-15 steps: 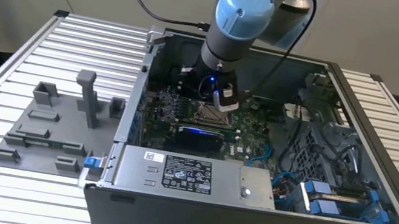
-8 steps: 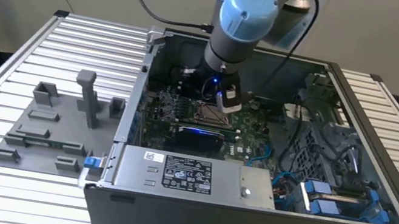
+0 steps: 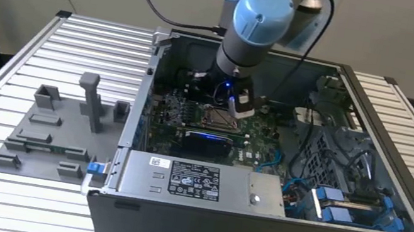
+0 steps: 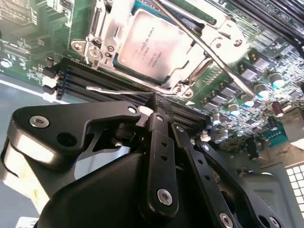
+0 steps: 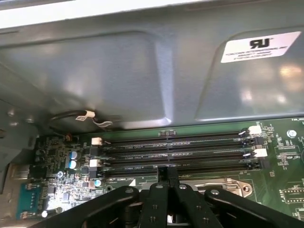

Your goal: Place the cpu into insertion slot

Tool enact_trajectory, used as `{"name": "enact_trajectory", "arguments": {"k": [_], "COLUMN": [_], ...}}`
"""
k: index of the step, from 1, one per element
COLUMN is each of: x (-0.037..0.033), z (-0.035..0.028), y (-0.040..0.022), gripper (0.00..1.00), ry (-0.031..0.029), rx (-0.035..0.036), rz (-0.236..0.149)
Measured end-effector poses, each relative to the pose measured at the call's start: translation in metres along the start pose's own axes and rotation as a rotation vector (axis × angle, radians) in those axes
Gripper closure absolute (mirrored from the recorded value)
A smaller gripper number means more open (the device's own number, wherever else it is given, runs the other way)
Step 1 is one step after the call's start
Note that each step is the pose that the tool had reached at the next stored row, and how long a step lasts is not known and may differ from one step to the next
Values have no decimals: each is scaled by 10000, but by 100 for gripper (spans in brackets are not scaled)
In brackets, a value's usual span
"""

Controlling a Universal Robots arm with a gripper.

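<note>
Ribbed grey metal tabletop (image 3: 75, 42) carries an open black computer case (image 3: 256, 227), its green motherboard (image 3: 181, 115) lying under the blue-jointed grey robot arm (image 3: 253, 22). The black gripper (image 4: 156, 102) has its fingers drawn together, with nothing visibly between them. In the exterior view the shiny-framed square insertion slot (image 3: 219, 117) lies just beside it at about five o'clock. The silvery-tan square cpu (image 4: 152, 47) already sits flat inside that frame, and the thin wire lever (image 4: 114, 89) runs lengthwise toward the fingertips.

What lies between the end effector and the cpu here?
In the second wrist view, a thin wire lever and the metal frame of the insertion slot lie between the end effector and the cpu.
</note>
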State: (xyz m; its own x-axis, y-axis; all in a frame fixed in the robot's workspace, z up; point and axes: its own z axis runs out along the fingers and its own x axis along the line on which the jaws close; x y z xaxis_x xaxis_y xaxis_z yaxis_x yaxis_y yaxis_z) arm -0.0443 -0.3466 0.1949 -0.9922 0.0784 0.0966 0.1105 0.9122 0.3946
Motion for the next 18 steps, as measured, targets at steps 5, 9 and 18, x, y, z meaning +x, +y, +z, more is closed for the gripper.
{"name": "enact_trajectory", "arguments": {"k": [5,9,18], "x": [-46,-82,-153], "z": [3,4,6], "y": [2,5,9], "gripper": [89,89,89], "ry": [0,1,1], "rx": [0,1,0], "rz": [0,-2,-4]}}
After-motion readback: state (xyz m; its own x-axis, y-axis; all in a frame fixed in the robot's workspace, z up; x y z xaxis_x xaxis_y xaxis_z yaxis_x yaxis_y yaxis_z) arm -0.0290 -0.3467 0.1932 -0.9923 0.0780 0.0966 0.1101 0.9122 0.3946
